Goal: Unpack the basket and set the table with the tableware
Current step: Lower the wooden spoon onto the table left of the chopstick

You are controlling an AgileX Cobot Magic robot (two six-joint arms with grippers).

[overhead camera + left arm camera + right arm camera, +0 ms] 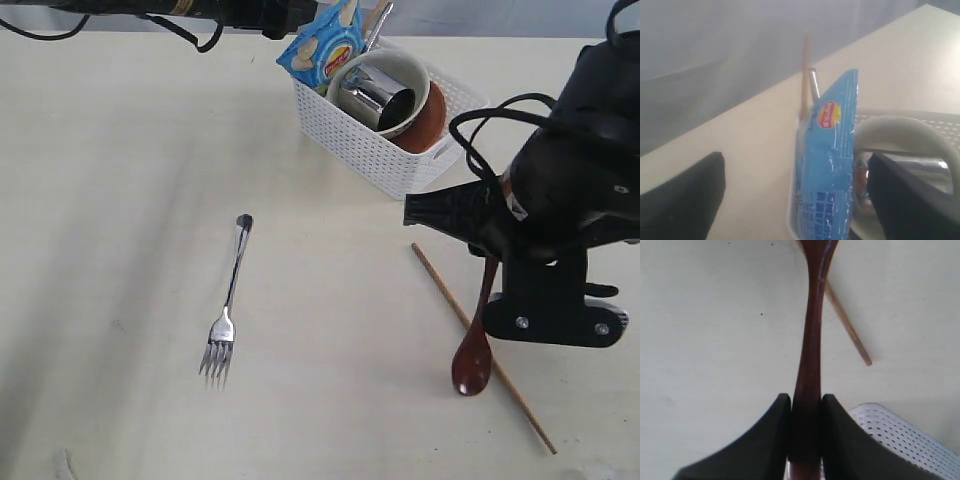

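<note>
The white basket (400,160) stands at the back of the table (120,200). It holds a cream bowl (412,66) with a steel cup (375,95) inside, a brown bowl (432,120) and a blue snack packet (325,45). My left gripper (285,18) is open, and in the left wrist view the packet (832,165) stands between its wide-apart fingers (680,200). A chopstick (805,75) and a steel handle (813,85) stick up behind the packet. My right gripper (806,400) is shut on the handle of the red-brown spoon (473,360), which hangs over a chopstick (480,345) lying on the table.
A steel fork (228,310) lies alone on the table left of centre, tines toward the front. The right arm's black body (570,200) looms over the table's right side, just in front of the basket corner (900,435).
</note>
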